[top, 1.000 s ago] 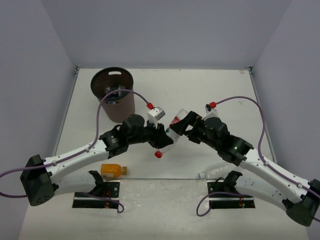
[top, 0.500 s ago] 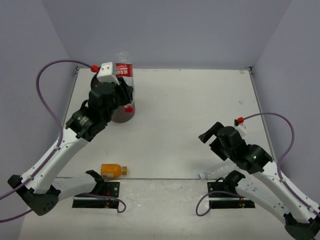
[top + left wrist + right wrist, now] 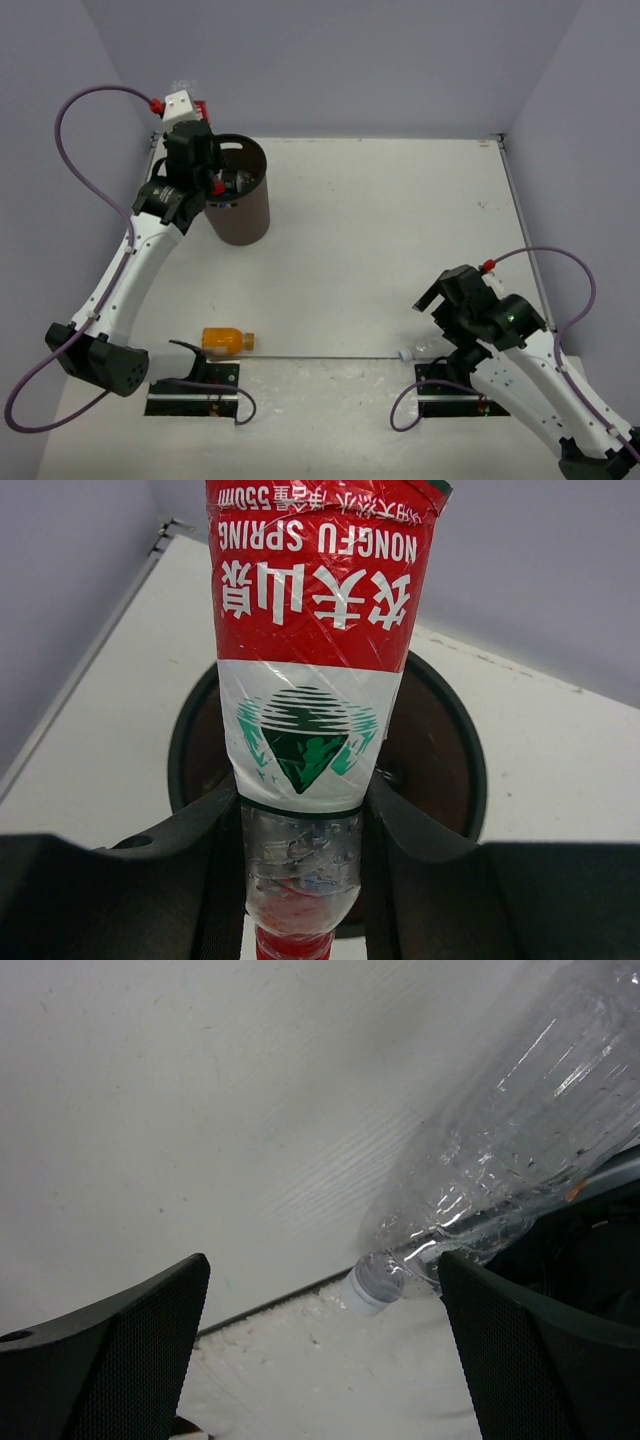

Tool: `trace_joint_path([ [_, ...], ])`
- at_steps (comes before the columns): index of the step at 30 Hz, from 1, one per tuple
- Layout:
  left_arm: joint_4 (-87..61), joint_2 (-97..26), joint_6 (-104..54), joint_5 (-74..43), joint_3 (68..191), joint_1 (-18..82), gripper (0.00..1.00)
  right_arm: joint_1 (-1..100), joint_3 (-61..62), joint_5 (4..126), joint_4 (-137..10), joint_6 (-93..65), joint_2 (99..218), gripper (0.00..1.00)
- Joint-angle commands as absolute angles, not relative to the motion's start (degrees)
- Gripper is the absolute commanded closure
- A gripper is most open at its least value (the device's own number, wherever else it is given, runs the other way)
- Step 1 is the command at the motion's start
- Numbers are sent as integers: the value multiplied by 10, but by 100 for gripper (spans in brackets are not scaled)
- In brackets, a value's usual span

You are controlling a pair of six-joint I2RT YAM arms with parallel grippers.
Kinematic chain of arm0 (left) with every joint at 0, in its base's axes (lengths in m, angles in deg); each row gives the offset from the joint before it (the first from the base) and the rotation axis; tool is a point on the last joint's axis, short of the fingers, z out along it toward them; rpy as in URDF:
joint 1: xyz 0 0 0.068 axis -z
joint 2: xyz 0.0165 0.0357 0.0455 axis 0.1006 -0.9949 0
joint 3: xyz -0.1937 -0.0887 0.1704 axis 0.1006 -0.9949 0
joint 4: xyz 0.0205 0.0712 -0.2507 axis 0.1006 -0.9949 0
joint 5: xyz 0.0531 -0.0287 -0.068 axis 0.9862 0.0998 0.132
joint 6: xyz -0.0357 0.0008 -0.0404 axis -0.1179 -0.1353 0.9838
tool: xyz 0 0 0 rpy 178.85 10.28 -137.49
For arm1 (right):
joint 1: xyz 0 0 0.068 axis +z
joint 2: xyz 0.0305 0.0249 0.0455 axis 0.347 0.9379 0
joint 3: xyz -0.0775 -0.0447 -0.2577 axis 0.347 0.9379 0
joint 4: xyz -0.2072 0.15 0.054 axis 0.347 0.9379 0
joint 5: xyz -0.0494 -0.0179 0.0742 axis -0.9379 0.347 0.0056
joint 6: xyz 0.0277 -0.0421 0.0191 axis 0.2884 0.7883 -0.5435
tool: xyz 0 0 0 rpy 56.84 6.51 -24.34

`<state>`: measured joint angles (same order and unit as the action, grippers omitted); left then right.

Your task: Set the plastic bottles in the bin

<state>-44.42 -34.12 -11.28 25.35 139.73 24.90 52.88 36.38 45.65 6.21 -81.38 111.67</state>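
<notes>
My left gripper (image 3: 210, 180) (image 3: 300, 880) is shut on the neck of a clear bottle with a red label (image 3: 310, 680) and red cap. It holds the bottle cap-down above the open mouth of the dark brown bin (image 3: 245, 220) (image 3: 440, 770). Other bottles (image 3: 237, 184) lie inside the bin. My right gripper (image 3: 438, 308) (image 3: 325, 1350) stands open low over the front right, with the cap end of a plain clear bottle (image 3: 500, 1160) (image 3: 425, 347) lying between its fingers, untouched. An orange-filled bottle (image 3: 226, 339) lies on its side at the front left.
The white table ends in a dark seam (image 3: 270, 1305) just under the clear bottle's cap. Both arm bases (image 3: 195, 390) stand on the near ledge. Purple cables loop above each arm. Grey walls close in the back and sides.
My left arm has swung the red-labelled bottle from the table's middle up to the bin at the back left. My right arm has pulled back to the front right, over the clear bottle.
</notes>
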Motion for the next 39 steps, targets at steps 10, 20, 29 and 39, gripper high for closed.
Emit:
trace_joint_path([
  [10, -339, -402, -161, 134, 1404, 148, 70, 527, 408, 571, 128, -865, 1201, 1],
  [20, -329, -415, -171, 89, 1403, 147, 4, 528, 417, 631, 115, -820, 1273, 1],
  [29, -315, -384, -181, 61, 1386, 147, 0, 529, 383, 567, 121, -824, 1353, 1],
  [39, -284, -316, -181, 42, 1340, 148, 0, 528, 337, 484, 132, -858, 1438, 1],
])
